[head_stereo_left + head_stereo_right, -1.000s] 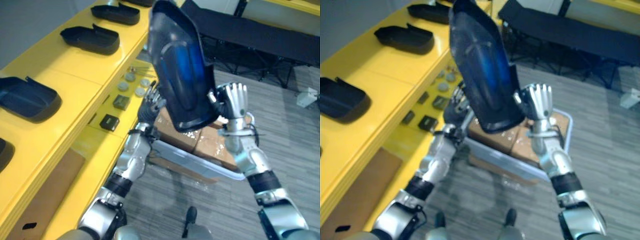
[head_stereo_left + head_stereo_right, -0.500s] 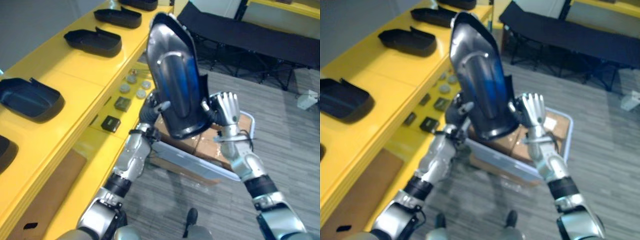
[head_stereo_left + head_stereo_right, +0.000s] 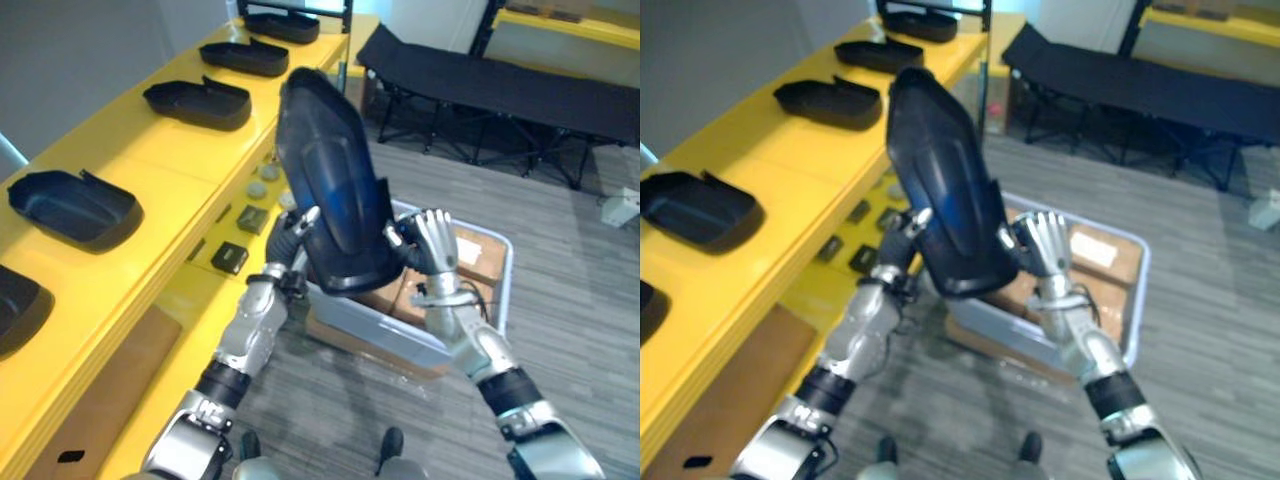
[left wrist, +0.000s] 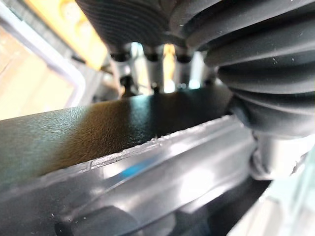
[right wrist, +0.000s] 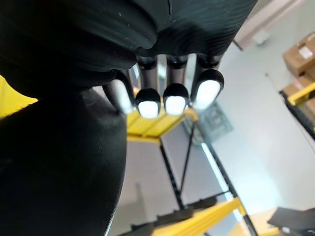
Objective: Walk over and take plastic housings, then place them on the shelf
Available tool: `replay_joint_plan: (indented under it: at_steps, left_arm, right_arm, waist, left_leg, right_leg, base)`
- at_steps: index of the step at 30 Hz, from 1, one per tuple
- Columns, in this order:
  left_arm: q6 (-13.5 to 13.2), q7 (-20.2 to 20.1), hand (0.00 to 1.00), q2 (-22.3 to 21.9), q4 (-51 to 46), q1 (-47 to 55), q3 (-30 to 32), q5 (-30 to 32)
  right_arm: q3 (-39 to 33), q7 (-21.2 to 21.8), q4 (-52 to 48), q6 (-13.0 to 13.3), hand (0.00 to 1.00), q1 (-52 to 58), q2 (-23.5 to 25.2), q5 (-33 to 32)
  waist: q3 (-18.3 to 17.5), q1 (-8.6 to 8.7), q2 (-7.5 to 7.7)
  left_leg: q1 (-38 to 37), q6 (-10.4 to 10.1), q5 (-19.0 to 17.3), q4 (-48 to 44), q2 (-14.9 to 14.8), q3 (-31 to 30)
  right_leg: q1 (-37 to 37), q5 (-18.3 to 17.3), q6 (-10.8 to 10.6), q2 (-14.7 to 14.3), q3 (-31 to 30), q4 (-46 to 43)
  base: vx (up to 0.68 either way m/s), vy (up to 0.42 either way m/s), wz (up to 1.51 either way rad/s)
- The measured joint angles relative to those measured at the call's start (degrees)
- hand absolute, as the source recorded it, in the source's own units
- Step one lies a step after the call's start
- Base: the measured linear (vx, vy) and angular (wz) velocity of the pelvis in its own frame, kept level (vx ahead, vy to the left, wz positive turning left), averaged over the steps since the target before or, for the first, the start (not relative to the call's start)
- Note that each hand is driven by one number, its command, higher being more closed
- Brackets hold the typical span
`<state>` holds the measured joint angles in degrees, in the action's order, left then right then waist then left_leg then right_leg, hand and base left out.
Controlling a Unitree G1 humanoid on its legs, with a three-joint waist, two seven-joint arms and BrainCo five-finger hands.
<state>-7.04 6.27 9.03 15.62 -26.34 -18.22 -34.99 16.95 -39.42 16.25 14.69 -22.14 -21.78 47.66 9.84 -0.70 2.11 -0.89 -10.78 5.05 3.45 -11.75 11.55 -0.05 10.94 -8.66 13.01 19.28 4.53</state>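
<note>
Large black plastic housing (image 3: pixel 332 195) (glossy), upright between both hands

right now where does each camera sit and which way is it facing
Left eye view: on the head, looking down at the plastic housing between left hand and right hand; both arms show.
Right eye view: same head, a little aside; same scene with yellow shelf.
Left wrist view: on the left wrist, along its fingers pinching the housing's rim.
Right wrist view: on the right wrist, along its straight fingers towards distant racking.
Shared: eye views match; left wrist view shows the same housing.
</note>
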Motion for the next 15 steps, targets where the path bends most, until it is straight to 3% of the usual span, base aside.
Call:
replay_joint_plan:
  at_steps: [8,9,13,15]
  left_arm:
    - [-0.4,-0.2,1.0,0.7,-0.2,0.0,-0.4,1.9]
    - [-0.5,0.0,1.0,0.7,-0.6,0.0,-0.5,2.4]
    - [-0.6,1.2,1.0,0.8,-0.7,0.4,-0.6,2.4]
    - [-0.6,1.7,1.0,0.8,-0.7,1.5,-0.7,2.4]
  right_arm:
    - [1.4,-3.0,-0.2,0.2,1.0,0.9,1.8,-2.6]
    - [1.4,-3.2,-0.2,0.2,0.0,0.9,2.0,-3.1]
    - [2.1,-3.3,-1.9,0.8,0.0,1.0,2.6,-4.3]
    - [2.6,-2.9,-3.0,2.9,0.0,1.0,3.1,-5.5]
  waist:
    - [0.0,0.14,0.02]
    - [0.0,0.11,0.03]
    - [0.0,0.25,0.03]
    - [-0.1,0.49,0.13]
  left_leg:
    - [0.0,0.0,0.0,0.0,0.0,0.1]
    - [0.0,0.0,0.0,0.0,0.0,0.1]
    - [-0.1,0.0,-0.1,-0.1,0.0,0.1]
    - [-0.1,0.0,-0.1,-0.1,0.0,0.1]
  right_leg:
    - [0.0,0.0,0.0,0.0,0.0,0.0]
    - [0.0,0.0,0.0,0.0,0.0,0.0]
    - [-0.1,0.0,0.0,0.0,-0.2,0.0]
    - [-0.1,0.0,0.0,0.0,-0.2,0.0]
  base:
    - [0.0,0.0,0.0]
    - [0.0,0.0,0.0]
    - [0.0,0.0,0.0]
    - [0.0,0.0,0.0]
